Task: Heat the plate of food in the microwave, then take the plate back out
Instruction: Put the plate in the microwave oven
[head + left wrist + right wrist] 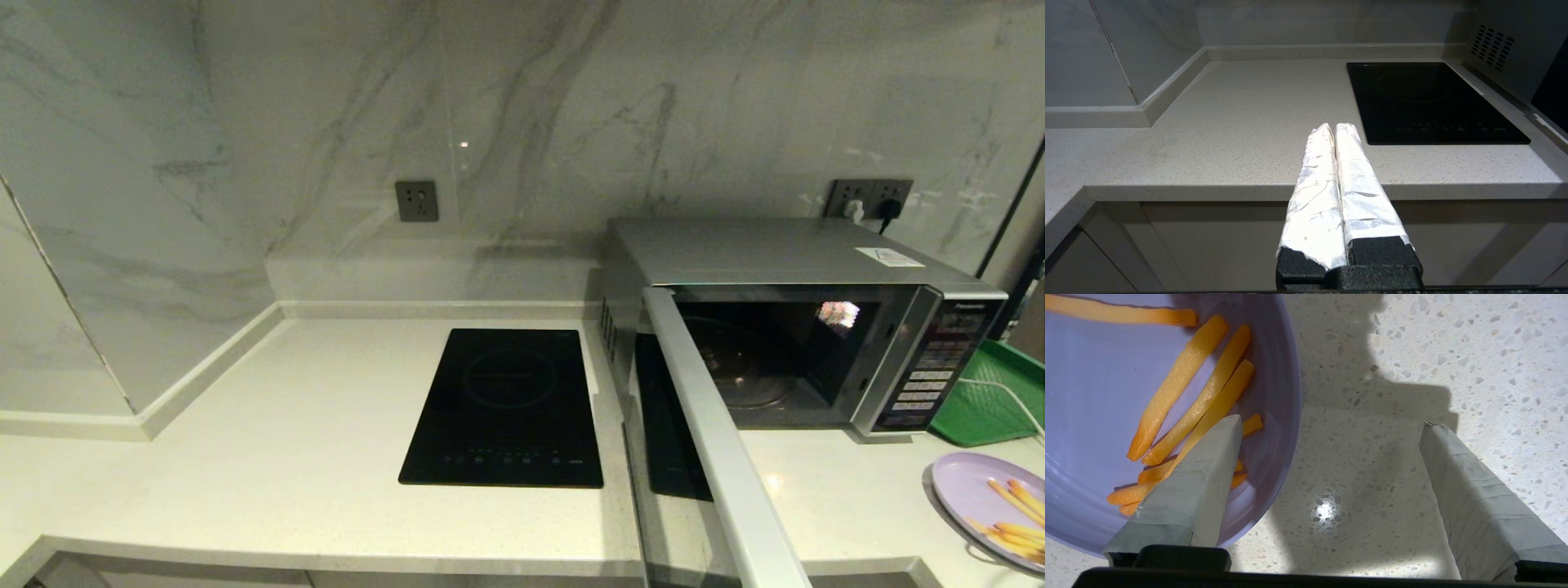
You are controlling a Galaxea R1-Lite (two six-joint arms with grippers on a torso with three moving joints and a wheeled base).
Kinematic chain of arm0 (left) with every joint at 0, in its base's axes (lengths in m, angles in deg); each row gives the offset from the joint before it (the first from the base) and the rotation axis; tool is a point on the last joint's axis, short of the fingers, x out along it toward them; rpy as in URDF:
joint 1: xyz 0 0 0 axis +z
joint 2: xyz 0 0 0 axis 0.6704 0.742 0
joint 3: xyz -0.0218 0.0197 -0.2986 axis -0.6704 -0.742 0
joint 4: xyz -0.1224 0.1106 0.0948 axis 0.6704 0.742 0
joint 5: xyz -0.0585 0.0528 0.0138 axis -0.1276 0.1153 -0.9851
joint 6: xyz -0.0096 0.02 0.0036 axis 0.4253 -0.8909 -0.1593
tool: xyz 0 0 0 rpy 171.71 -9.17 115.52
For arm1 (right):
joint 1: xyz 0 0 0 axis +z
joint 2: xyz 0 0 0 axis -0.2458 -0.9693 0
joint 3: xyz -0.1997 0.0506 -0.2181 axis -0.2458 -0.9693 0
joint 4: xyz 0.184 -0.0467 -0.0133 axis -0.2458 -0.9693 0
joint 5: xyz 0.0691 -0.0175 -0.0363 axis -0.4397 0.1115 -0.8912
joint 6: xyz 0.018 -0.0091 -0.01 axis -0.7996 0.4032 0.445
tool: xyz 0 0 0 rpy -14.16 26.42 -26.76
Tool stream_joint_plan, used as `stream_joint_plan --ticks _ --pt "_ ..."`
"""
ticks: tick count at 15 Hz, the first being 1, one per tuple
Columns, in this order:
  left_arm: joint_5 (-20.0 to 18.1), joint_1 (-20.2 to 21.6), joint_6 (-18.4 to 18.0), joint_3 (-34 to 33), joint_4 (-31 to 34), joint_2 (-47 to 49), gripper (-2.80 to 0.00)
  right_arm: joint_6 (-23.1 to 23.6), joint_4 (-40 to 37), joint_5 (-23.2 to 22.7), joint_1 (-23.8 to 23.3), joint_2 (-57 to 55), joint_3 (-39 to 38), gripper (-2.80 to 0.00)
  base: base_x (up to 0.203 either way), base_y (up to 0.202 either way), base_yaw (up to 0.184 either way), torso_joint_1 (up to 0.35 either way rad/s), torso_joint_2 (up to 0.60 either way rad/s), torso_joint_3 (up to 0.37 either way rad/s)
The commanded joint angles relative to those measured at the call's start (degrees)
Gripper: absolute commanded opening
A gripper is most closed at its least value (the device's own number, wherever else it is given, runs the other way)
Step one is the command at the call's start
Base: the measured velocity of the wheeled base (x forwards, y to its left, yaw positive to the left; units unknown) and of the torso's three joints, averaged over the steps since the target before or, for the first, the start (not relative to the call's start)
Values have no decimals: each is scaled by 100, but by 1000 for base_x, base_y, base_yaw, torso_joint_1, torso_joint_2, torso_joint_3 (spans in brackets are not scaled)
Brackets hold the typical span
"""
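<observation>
Microwave (804, 327) sits on the counter (310, 457) at about 2 o'clock from the black hob (506, 408); its door (718, 457) is swung fully out toward the counter's front edge, the cavity is bare and the glass turntable (739, 367) is visible inside. The plate of food (971, 490) rests on the counter at roughly 5 o'clock from the microwave, cut by the head view's edge, with a green tray (980, 400) behind it. In its wrist view, the right gripper (1327, 435) hangs over the plate's rim (1286, 416), fingers spread wide and grasping nothing: one finger (1204, 473) above the yellow-orange sticks (1200, 400) inside the plate, the other finger (1470, 494) over bare counter outside it. The left gripper (1333, 130) is parked off the counter's front edge, fingers pressed together and empty. Judged step: taking hold of the plate to load it. To do it well, settle so the rim lies squarely between the fingers, keep the inner finger clear of the sticks so none is pinched or flicked out, and close on the rim alone. Then lift level, since a one-sided hold would likely let the plate droop, and carry it past the door's edge, toward 11 o'clock, onto the turntable.
</observation>
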Motion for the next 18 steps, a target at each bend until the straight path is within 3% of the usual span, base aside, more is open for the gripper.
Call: stream_joint_plan --ticks 1,2,18 --pt "1 -3 -5 -1 -1 0 -280 -18 0 5 21 -30 9 0 0 0 0 0 0 0" --pt "1 -3 4 -1 -1 0 -280 -18 8 5 19 -39 9 -280 0 0 0 0 0 0" --pt "1 -3 4 -1 -1 0 -280 -65 14 -26 5 131 -78 -280 0 0 0 0 0 0"
